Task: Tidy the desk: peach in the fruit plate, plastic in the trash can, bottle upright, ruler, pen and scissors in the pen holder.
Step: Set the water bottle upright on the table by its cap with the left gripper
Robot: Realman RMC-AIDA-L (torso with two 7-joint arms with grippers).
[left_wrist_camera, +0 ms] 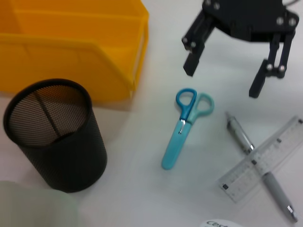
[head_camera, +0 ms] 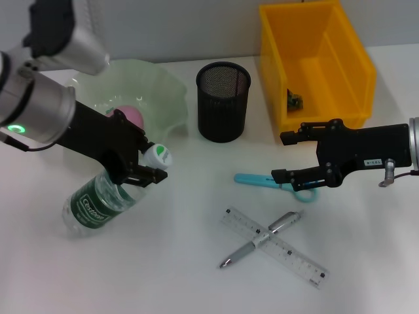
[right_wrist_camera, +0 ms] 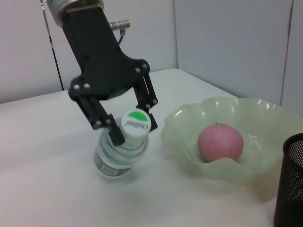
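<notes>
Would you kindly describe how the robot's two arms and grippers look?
Both arms are silver cylinders ending in black angular grippers with two linkage fingers. The left gripper follows a green-lit ring; the right gripper carries a small white label.

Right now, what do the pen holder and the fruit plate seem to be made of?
The pen holder looks like black metal mesh: the weave lets light through. The fruit plate seems to be pale green translucent plastic or glass, glossy with a wavy rim.

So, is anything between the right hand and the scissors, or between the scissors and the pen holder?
Nothing visible. The right hand hangs open just above the scissors, and bare table lies between them and the pen holder.
</notes>
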